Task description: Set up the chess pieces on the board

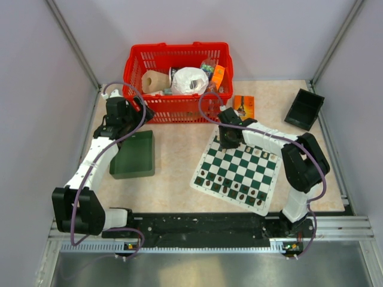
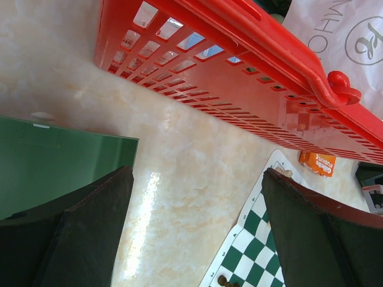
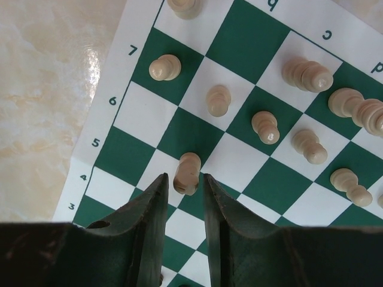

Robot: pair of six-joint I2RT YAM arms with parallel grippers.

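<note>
**Progress:** well along, not finished.
- The chessboard (image 1: 242,168) is laid askew on the tabletop (image 1: 173,173), right of centre, in front of the right arm.
- Dark pieces (image 1: 230,186) are ranged in two rows along its near edge. That side is judged done, though the count cannot be checked from above.
- On the far side, cream pawns (image 3: 265,127) are lined along one row from the left corner, with taller cream pieces (image 3: 308,75) behind them.
- The dark square beside the corner piece is bare, so the back row is judged incomplete.
- The right end of the far rows is partly hidden by the arm.

**Grippers:**
- Right gripper (image 3: 184,182): the jaws are drawn in narrowly on a stray cream piece (image 3: 189,166), set apart from the line, nearer mid-board and close to the left border. It is judged gripped, though contact is not fully seen.
- Left gripper (image 2: 197,173): spread wide with nothing between the fingers. It is held over bare tabletop between the red basket (image 1: 179,107) and the green tray (image 1: 134,155), well left of the board.

**Left to do, by judgement:** the stray piece is to be placed in the back-row gap.

**Look of the task's things:**
- The pieces are small turned figurines with rounded heads, pale cream or dark brown, each fitting within one square.
- The board is a thin flat mat of dark green and white checks, with a white border printed with numbers and letters.
</note>
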